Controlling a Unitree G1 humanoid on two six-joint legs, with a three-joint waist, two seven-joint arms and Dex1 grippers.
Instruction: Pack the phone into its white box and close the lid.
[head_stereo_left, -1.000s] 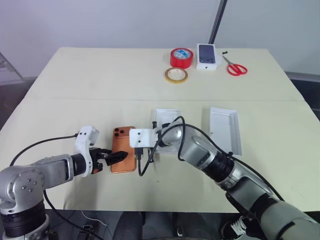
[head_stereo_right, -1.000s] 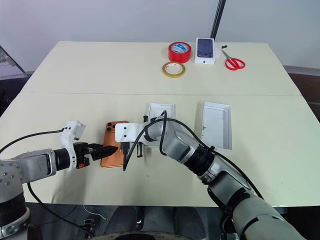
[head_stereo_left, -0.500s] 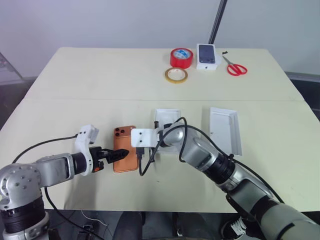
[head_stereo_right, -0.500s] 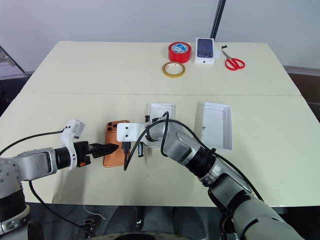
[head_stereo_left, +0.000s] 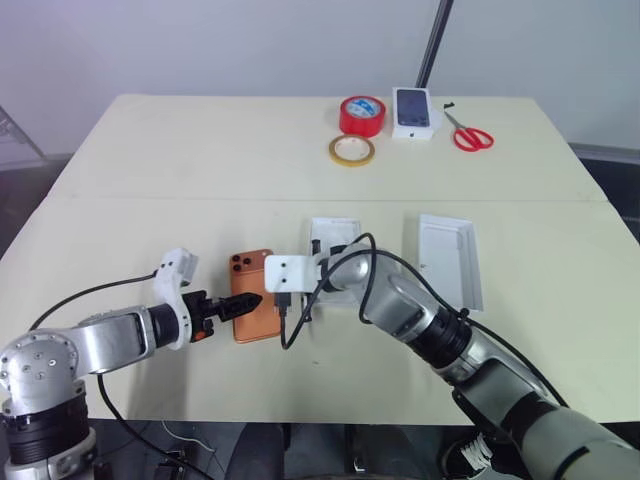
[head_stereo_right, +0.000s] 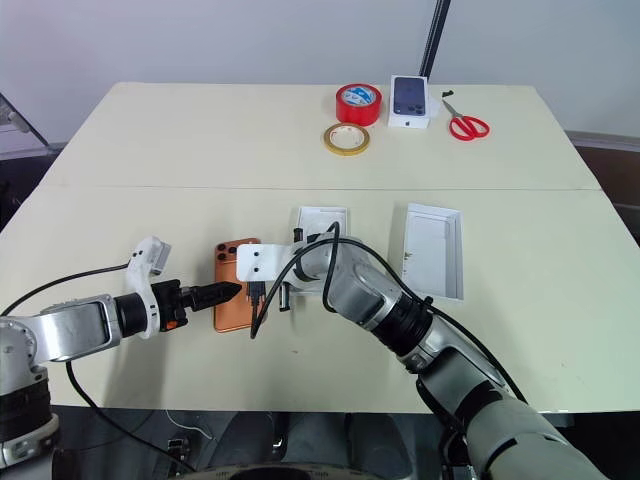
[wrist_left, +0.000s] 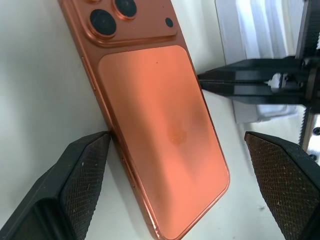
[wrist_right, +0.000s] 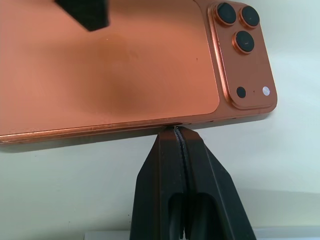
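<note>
Left pincer (wrist_left: 177, 175): wide open, holds nothing; one finger (wrist_left: 82, 170) touching the phone's long edge, the other well clear past the opposite edge; rolled about its own axis over the last second, so jaws now straddle the width.
Right pincer (wrist_right: 178, 137): shut, empty; closed tips pressed to the phone's other long edge, shifted slightly right, likely bracing it.
Phone (head_stereo_left: 254, 295): flat, back up, camera cluster toward the far edge of the tabletop (head_stereo_left: 180, 170), left of centre near the front edge; shifted slightly.
White box (head_stereo_left: 331, 243): just beside the phone, partly behind the right arm.
Lid (head_stereo_left: 452, 258): inside up, further right.
Meaning: pick-up being lined up; phone not yet lifted, packing all ahead.
</note>
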